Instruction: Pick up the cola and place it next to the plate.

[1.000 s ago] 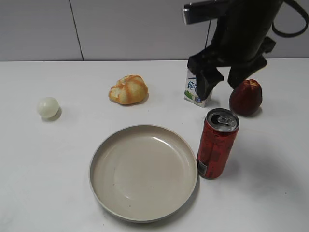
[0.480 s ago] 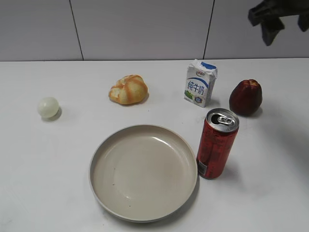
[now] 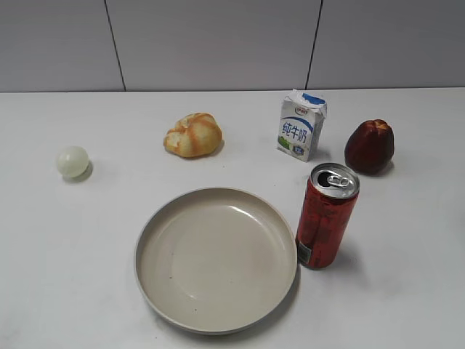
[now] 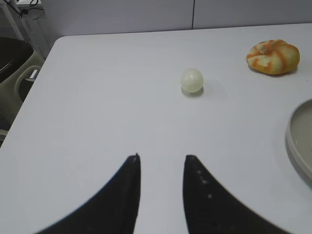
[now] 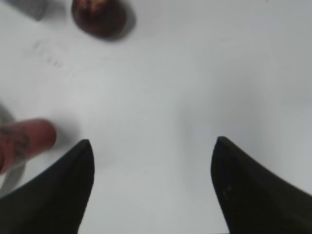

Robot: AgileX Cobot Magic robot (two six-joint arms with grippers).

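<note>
The red cola can [image 3: 326, 216] stands upright on the white table, just right of the beige plate [image 3: 216, 258], about touching its rim. In the right wrist view the can [image 5: 23, 141] shows blurred at the left edge. My right gripper [image 5: 151, 148] is open wide and empty above bare table, right of the can. My left gripper [image 4: 162, 157] is open and empty over the table's left part; the plate's rim [image 4: 298, 141] shows at that view's right edge. Neither gripper shows in the exterior view.
A white-and-blue milk carton [image 3: 301, 125] and a dark red fruit [image 3: 370, 146] stand behind the can. A bread roll [image 3: 193, 134] lies at the back middle, a pale ball [image 3: 73, 161] at the left. The table's left edge [image 4: 29, 95] shows in the left wrist view.
The right arm, which was above the milk carton and fruit, has risen up and to the right and left the exterior view. The can and plate have not moved.
</note>
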